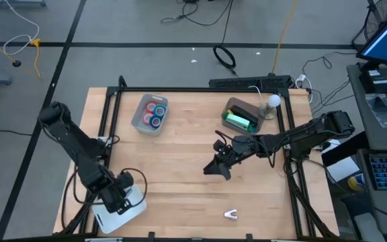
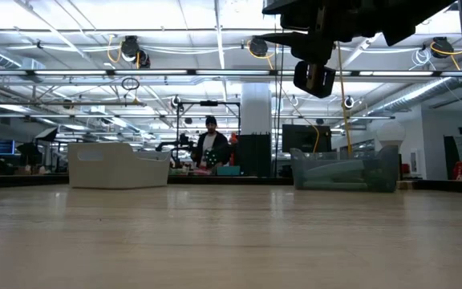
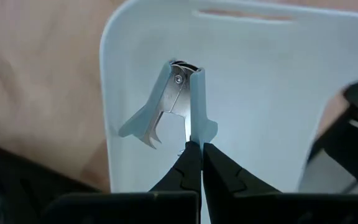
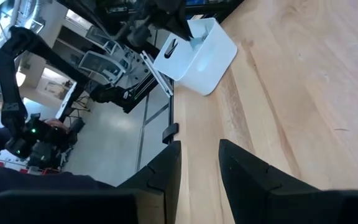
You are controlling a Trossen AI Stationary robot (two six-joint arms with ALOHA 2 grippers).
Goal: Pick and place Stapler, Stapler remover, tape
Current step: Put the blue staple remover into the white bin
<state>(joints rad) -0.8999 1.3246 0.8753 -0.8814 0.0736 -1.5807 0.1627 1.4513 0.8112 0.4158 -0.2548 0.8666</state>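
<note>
From above, the left claw (image 1: 121, 190) sits over a white plastic bin (image 1: 121, 207) at the wooden worktop's (image 1: 180, 154) near left corner; red and blue tape rolls (image 1: 156, 112) fill a grey bin. The right claw (image 1: 218, 165) hovers mid-worktop, a small metal staple remover (image 1: 231, 214) lying near the front edge. Left wrist view: fingers (image 3: 188, 168) pinched on a pale blue staple remover (image 3: 174, 102) over the bin. Right wrist view: fingers (image 4: 166, 165) narrowly parted, empty.

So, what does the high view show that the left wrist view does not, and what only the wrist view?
Only the high view: the grey bin of red and blue tape rolls, the green stapler in a clear bin, a pale staple remover lying outside any bin, and the open right gripper.

Only the left wrist view: a pale blue metal staple remover held in the shut left gripper.

Both: the white plastic bin.
</note>
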